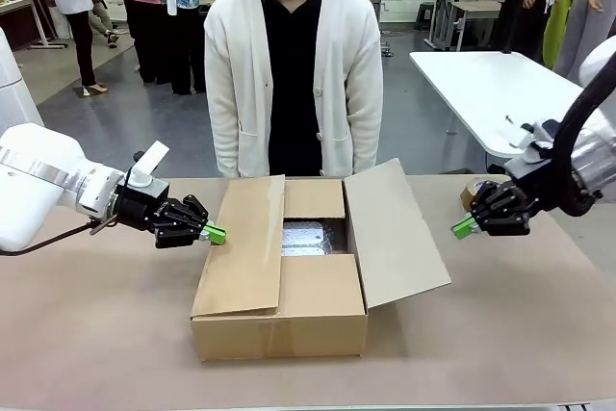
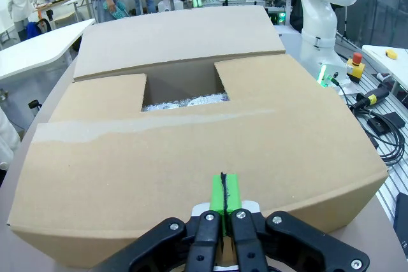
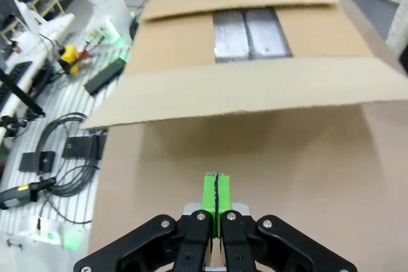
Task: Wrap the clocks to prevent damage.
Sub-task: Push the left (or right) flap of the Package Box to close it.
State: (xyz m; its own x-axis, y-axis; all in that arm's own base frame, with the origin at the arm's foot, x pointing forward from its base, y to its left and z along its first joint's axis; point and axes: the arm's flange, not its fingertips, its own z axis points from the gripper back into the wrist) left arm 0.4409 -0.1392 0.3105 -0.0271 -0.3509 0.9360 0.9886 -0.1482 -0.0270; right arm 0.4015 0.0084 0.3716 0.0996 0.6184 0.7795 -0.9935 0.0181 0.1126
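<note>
Silvery crinkly wrap covers the clocks (image 1: 310, 238), which lie flat inside the brown cardboard box (image 1: 279, 320) at mid-worktop (image 1: 96, 334). They are visible through the gap between the flaps. Near and far flaps are folded in, and so is the left flap; only the right flap is raised. My left gripper (image 1: 216, 234) is closed and empty, just beside the left flap; contact cannot be confirmed. My right gripper (image 1: 464, 228) is closed and empty, clear of the right flap.

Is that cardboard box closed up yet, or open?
Open. The cardboard box has its right long flap raised rather than folded flat, and the silvery wrapped clocks show through the gap in its top.
</note>
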